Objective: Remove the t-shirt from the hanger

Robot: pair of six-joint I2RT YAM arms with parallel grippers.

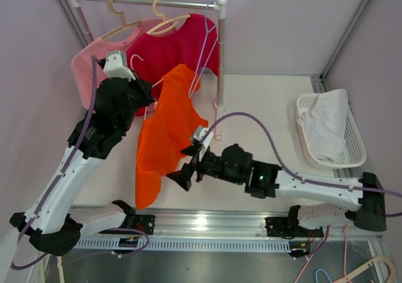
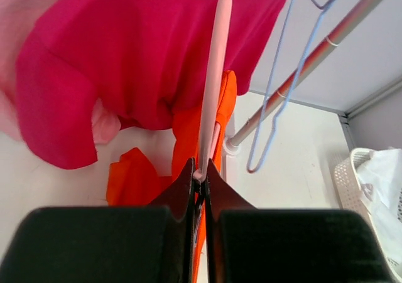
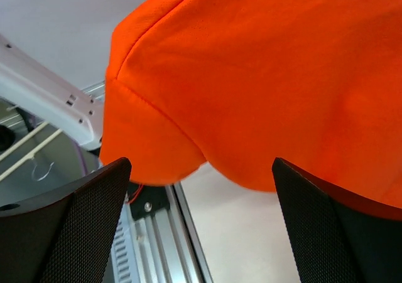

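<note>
Nearest to the lens, my left gripper (image 2: 200,173) is clenched on the lower end of the pale hanger (image 2: 213,76), whose thin arm stands straight up from between the jaws. My right gripper (image 3: 200,165) is released, with the jaws spread wide, and it holds nothing.

The orange t-shirt (image 1: 166,138) is not yet off the hanger. Seen from above, it hangs from one high point just beside my left gripper and falls in a long fold toward the table (image 1: 264,107), in front of the magenta shirt (image 1: 182,44) on the rail (image 1: 151,0). I judge that the holding part is done, because the hanger sits firm in my left gripper. The pulling part is left entirely.

The lower edge of the t-shirt is just above and between my open right jaws, and the cloth fills the upper part of that wrist view. Whether it touches the pads I cannot tell. The next move, I think, is to close on this edge and draw it down and away.
</note>
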